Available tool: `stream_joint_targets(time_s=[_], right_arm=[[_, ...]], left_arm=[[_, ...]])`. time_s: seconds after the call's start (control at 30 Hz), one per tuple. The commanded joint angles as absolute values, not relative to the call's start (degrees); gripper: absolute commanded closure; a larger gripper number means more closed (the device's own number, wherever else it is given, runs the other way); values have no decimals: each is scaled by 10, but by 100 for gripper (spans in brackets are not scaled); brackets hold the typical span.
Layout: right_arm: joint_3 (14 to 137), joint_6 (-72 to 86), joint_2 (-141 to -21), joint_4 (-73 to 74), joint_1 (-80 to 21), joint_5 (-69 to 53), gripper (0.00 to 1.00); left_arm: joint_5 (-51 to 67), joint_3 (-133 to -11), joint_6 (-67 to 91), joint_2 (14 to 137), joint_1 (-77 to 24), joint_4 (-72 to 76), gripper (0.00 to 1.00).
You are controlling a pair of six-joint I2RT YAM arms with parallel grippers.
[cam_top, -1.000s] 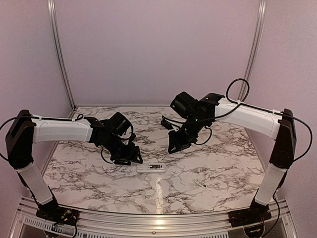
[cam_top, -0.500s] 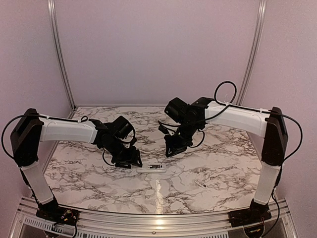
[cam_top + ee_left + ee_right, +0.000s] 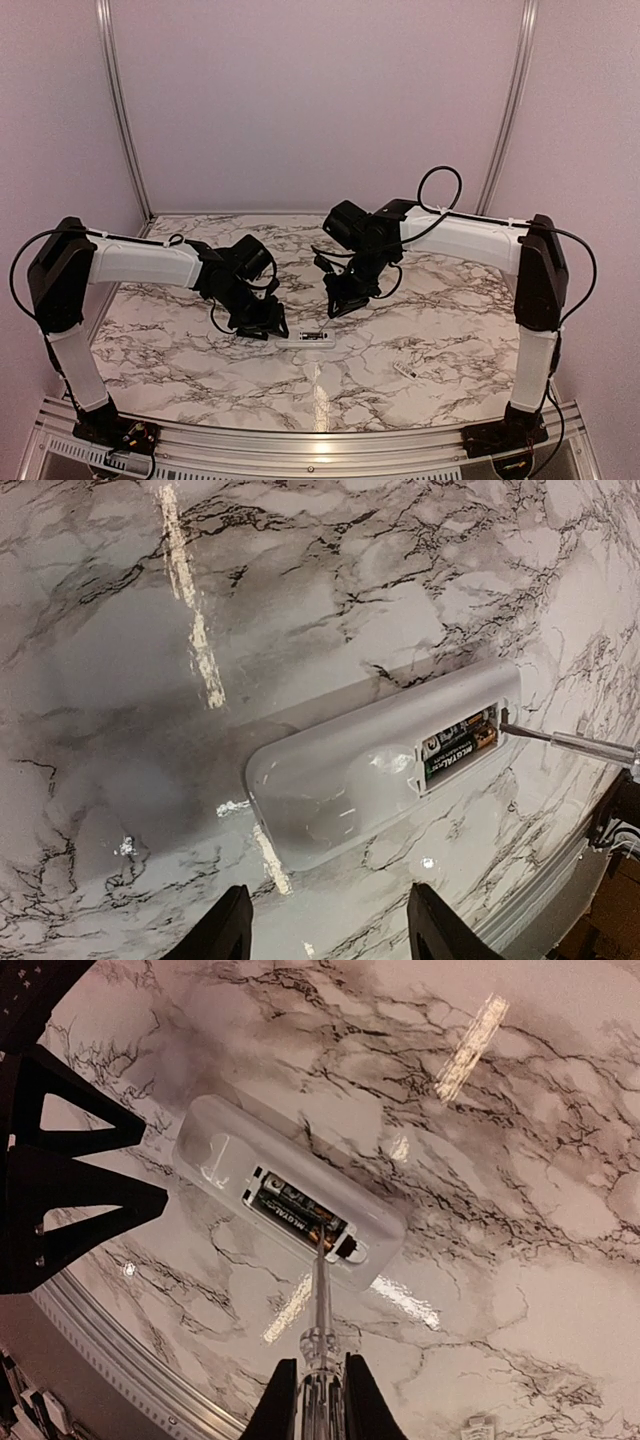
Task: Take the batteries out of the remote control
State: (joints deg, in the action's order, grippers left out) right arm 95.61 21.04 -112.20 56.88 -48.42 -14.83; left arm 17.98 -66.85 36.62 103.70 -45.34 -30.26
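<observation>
The remote control [image 3: 306, 339] is a slim white bar of smooth, glossy plastic with rounded corners; it lies flat on the table [image 3: 430, 320], just toward 6 o'clock from the table's middle in the overhead view, with its back face up and the battery recess uncovered; the batteries [image 3: 460, 745] sit in that recess along the remote's length, small dark cylinders with copper-coloured ends and pale print on their sides.

The left gripper [image 3: 330, 935] hovers at the remote's 10 o'clock in the overhead view, its black jaws spread apart with nothing between them; the right gripper [image 3: 320, 1400] hangs at the remote's 1 o'clock, its jaws closed on a thin metal rod [image 3: 320, 1280] with a clear handle; the rod's tip is at one end of the recess, though whether it touches a battery or only the rim I cannot tell.

A small white chip [image 3: 404, 370] lies well apart, at the remote's 4 o'clock.

The tabletop is a glossy white marble pattern with dark grey veins, catching bright streaks of light; plain pale lilac walls enclose it on three sides, with slim aluminium rails in the far corners and along the near edge.
</observation>
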Motion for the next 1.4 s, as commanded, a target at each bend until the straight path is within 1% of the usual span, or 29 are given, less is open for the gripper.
stream_joint_targets(time_s=[0.0, 0.57, 1.0, 1.37], right_arm=[[987, 220, -1140, 578, -491, -128, 100], [996, 218, -1154, 592, -491, -118, 100], [989, 210, -1161, 585, -495, -123, 100], [994, 201, -1168, 593, -499, -116, 100]], left_arm=[[185, -688, 356, 1052, -454, -306, 45], [192, -695, 354, 1069, -454, -303, 47], [192, -698, 354, 1074, -454, -302, 51], [198, -700, 355, 1093, -454, -302, 51]])
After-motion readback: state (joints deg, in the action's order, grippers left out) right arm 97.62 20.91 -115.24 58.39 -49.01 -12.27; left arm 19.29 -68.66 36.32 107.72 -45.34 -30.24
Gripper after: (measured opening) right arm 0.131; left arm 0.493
